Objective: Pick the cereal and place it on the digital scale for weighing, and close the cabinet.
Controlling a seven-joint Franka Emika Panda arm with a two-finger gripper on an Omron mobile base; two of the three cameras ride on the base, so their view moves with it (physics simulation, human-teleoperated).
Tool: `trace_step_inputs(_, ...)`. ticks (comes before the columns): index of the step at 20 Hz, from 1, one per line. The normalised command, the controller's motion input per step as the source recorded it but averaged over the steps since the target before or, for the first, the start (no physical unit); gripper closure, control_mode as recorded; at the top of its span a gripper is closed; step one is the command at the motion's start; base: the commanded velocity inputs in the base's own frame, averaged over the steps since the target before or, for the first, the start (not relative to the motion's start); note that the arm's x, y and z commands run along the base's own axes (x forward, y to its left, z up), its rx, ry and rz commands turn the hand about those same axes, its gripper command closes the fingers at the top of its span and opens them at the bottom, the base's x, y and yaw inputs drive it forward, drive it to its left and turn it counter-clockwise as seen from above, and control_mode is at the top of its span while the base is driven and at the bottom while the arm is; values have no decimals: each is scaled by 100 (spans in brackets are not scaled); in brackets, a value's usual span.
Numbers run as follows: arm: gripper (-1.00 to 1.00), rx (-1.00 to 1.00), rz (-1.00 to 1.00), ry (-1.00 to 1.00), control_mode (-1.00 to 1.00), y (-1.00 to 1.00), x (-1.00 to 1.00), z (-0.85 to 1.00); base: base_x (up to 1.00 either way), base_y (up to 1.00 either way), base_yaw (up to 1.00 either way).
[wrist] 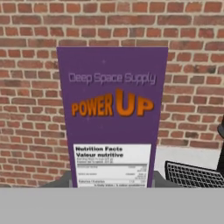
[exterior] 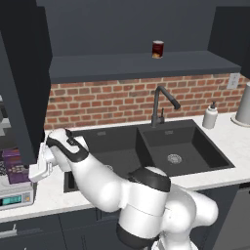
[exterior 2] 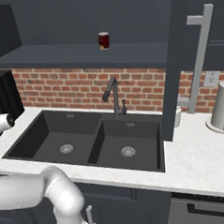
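Note:
The purple cereal box (wrist: 112,113) stands upright on the light grey digital scale (exterior: 14,199), its nutrition label facing my hand camera. In the left base view the cereal (exterior: 14,165) is at the far left counter edge. My gripper (exterior: 30,172) is just to its right, closed on the box and holding it. The scale's grey top (wrist: 61,181) peeks out under the box. The dark cabinet (exterior: 136,66) is open, with one door (exterior: 22,78) swung out on the left and the other door (exterior 2: 176,58) with its silver handle (exterior 2: 199,57) on the right.
A dark red can (exterior: 157,49) sits on the cabinet shelf. Below are the black double sink (exterior: 146,151) and faucet (exterior: 158,105), a soap bottle (exterior: 210,116) and a paper towel roll (exterior 2: 222,107). The black microwave (exterior 2: 5,94) stands left of the sink.

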Motion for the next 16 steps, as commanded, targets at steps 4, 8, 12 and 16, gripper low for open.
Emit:
trace_step_inputs(4,100,0,0,0,-100,24,15,-23,0,0,0)
trace_step_inputs(8,100,0,0,0,-100,16,16,-20,0,0,0)
trace_step_inputs(12,100,0,0,0,-100,16,18,-17,0,0,0)
trace_step_inputs(16,100,0,0,-1,-100,31,17,-13,0,0,0)
